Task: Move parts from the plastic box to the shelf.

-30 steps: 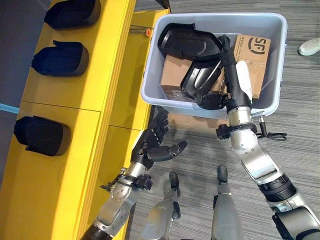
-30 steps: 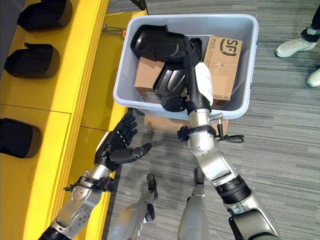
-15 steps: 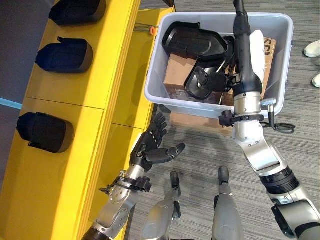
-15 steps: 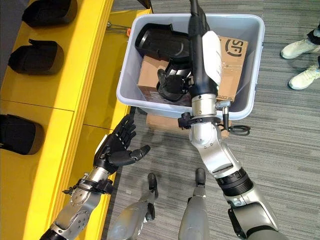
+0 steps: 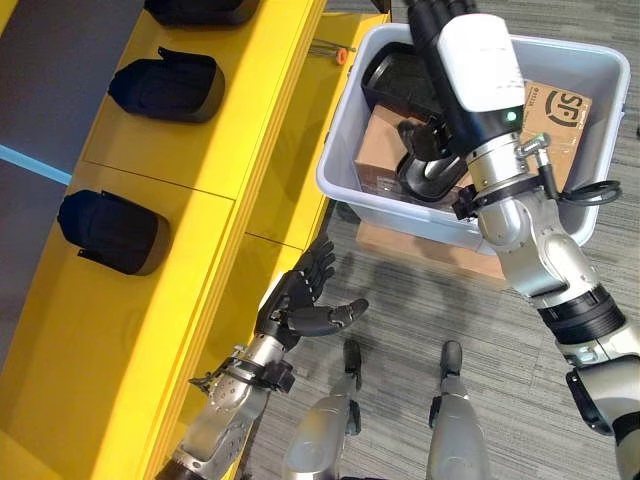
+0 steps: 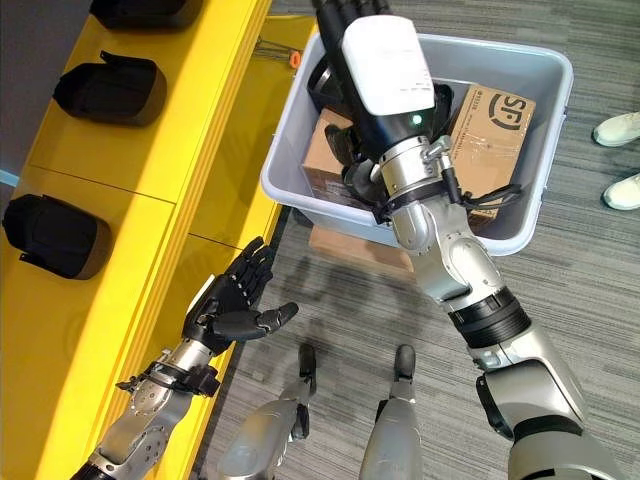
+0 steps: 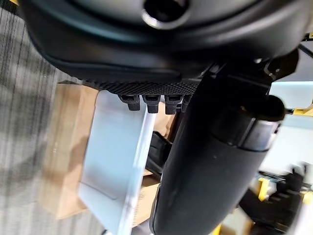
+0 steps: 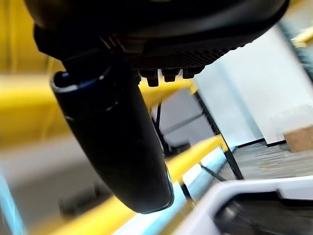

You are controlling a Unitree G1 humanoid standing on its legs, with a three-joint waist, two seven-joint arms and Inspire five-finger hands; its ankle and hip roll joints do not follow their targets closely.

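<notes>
Black part low in grey plastic box, upper right; right hand grip unclear, left hand open, empty; best reaching deep.

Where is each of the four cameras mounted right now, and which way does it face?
Left eye: head, looking down at plastic box, yellow shelf; left robot hand open.
Right eye: head, slightly offset; same box, shelf, black parts; right robot hand raised.
Left wrist: along the left thumb toward the box wall.
Right wrist: along the right thumb toward shelf rails, box rim.
Shared: all four show the box.
</notes>
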